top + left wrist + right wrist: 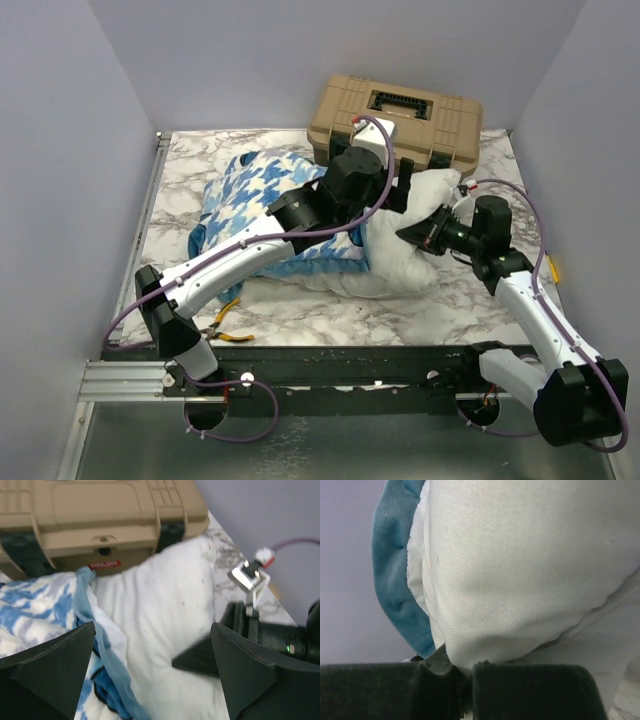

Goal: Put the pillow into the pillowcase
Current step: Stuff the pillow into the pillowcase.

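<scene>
The right gripper (464, 674) sits closest to its own camera, its two dark fingers (530, 690) pressed together with a fold of the pillow (520, 570) pinched between them. A strip of the pillowcase's blue edging (395, 565) shows to the left of that white bulge.

From above, the tan toolbox (400, 118) stands at the far edge of the marble-patterned table (300, 310). The pillow lies just in front of the toolbox, plump and wrinkled, one far corner pushed up against the toolbox's front wall. The right gripper holds the pillow's side on the right-hand part of the table, in front of the toolbox's right end.

The pillowcase (250, 190), in blue and cream houndstooth, is bunched in front of the toolbox's left end and spreads away from it to the left. Its frilled blue edge lies across the pillow's left part, so that end of the pillow is covered. Whether the pillow sits inside the opening or only under the cloth cannot be told. The larger, right-hand part of the pillow is bare.

The left gripper (152, 630) hangs over the line where pillowcase and pillow meet, pointing toward the toolbox. Its fingers (55, 670) are spread wide apart and hold nothing.

A pair of yellow-handled pliers (226, 328) lies on the table well in front of the toolbox, beside the left arm.
</scene>
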Motion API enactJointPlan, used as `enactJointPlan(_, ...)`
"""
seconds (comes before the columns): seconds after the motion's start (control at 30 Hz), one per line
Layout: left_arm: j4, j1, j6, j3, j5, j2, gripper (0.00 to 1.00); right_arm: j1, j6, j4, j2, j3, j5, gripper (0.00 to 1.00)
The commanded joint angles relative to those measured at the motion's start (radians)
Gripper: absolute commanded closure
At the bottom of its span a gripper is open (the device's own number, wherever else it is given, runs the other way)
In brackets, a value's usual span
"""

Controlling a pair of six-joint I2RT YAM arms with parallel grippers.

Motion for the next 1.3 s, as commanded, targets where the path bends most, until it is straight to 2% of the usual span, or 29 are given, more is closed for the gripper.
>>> enactJointPlan(0.0, -0.044, 0.032, 0.035, 0.11, -0.187, 0.088, 0.01, 0.014, -0.042, -0.05, 0.016, -0.009, -0.069, 1.0)
enactJointPlan(0.33, -0.446, 0.125, 0.085, 0.5, -0.29, 0.472, 0.02, 0.014, -0.053, -0.047, 0.032, 0.001, -0.093, 1.0)
enactJointPlan(0.47, -0.522, 0.127, 0.079, 0.505, -0.412, 0.533, 0.02, 0.014, -0.053, -0.045, 0.04, 0.008, -0.096, 1.0)
enactJointPlan(0.57, -0.522, 0.135, 0.08, 0.463, -0.441, 0.54, 0.05, 0.014, -0.053, -0.041, 0.044, 0.006, -0.102, 1.0)
enactJointPlan(0.63, -0.523, 0.144, 0.084, 0.444, -0.421, 0.544, 0.12, 0.014, -0.052, -0.04, 0.046, 0.005, -0.103, 1.0)
enactJointPlan(0.7, -0.521, 0.147, 0.095, 0.435, -0.382, 0.545, 0.31, 0.014, -0.053, -0.039, 0.047, 0.007, -0.105, 1.0)
enactJointPlan(0.73, -0.518, 0.147, 0.108, 0.436, -0.349, 0.545, 0.43, 0.014, -0.053, -0.039, 0.047, 0.008, -0.104, 1.0)
enactJointPlan(0.8, -0.509, 0.148, 0.135, 0.456, -0.256, 0.536, 0.76, 0.014, -0.056, -0.039, 0.048, 0.015, -0.106, 1.0)
enactJointPlan(0.83, -0.503, 0.146, 0.141, 0.472, -0.209, 0.529, 0.89, 0.014, -0.058, -0.039, 0.048, 0.02, -0.106, 1.0)
enactJointPlan(0.87, -0.498, 0.144, 0.14, 0.495, -0.165, 0.519, 0.96, 0.014, -0.056, -0.039, 0.049, 0.025, -0.104, 1.0)
enactJointPlan(0.9, -0.493, 0.138, 0.135, 0.514, -0.112, 0.508, 1.0, 0.014, -0.055, -0.037, 0.052, 0.034, -0.105, 1.0)
enactJointPlan(1.07, -0.398, 0.101, 0.053, 0.583, 0.182, 0.437, 1.0, 0.014, -0.02, 0.011, 0.088, 0.124, -0.131, 1.0)
enactJointPlan(1.27, -0.09, 0.05, -0.128, 0.609, 0.397, 0.347, 1.0, 0.014, 0.059, 0.088, 0.154, 0.398, -0.184, 1.0)
